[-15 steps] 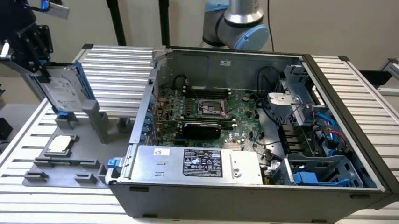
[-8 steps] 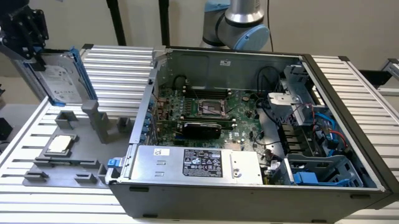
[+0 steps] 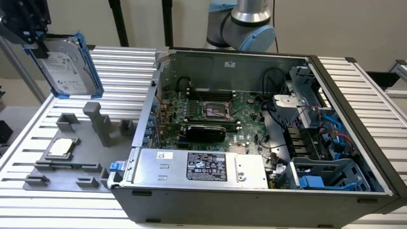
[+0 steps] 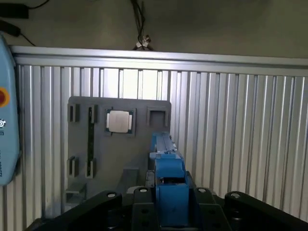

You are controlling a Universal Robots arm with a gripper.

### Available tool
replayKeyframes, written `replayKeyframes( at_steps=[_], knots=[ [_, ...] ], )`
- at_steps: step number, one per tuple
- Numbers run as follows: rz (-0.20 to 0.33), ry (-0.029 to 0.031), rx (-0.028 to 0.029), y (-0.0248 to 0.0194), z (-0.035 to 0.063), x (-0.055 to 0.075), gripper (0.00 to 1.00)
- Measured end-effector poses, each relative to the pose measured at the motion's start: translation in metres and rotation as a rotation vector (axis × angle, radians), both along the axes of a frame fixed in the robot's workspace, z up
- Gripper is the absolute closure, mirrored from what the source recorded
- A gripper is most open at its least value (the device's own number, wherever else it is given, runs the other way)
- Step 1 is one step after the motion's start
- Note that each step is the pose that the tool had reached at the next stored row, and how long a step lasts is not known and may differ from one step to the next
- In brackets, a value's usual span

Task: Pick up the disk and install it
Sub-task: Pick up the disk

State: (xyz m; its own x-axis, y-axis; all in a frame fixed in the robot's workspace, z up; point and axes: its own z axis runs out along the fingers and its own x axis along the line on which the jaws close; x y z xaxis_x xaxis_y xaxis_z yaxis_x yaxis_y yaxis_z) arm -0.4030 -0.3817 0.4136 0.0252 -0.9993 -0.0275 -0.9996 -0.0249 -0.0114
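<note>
The disk [image 3: 66, 64] is a silver-grey hard drive with a white label and a blue carrier frame. It hangs upright in the air at the exterior view's upper left, above the grey fixture plate [image 3: 70, 162]. My black gripper [image 3: 38, 45] is shut on its upper end. In the wrist view the blue edge of the disk [image 4: 168, 178] runs out from between my gripper [image 4: 168, 211] fingers, with the fixture plate [image 4: 120, 144] well below it.
An open computer case [image 3: 356, 109] lies on the slatted aluminium table, showing the motherboard [image 3: 210, 112], a silver power supply [image 3: 203, 167] and a blue drive cage [image 3: 330, 174]. A small silver chip [image 3: 62, 147] sits on the fixture plate. A light blue pendant [image 4: 7, 120] lies beside it.
</note>
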Motion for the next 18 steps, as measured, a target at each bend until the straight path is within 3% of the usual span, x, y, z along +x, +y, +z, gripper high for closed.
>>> replayKeyframes(
  at_steps=[6, 11, 18],
  knots=[
    [0.002, 0.0000, 0.0138, -0.0032, 0.0224, 0.027, 1.00],
    [0.002, 0.0001, 0.0178, -0.0095, 0.0386, 0.050, 1.00],
    [0.002, 0.0002, 0.0203, -0.0204, 0.0528, 0.081, 1.00]
  ],
)
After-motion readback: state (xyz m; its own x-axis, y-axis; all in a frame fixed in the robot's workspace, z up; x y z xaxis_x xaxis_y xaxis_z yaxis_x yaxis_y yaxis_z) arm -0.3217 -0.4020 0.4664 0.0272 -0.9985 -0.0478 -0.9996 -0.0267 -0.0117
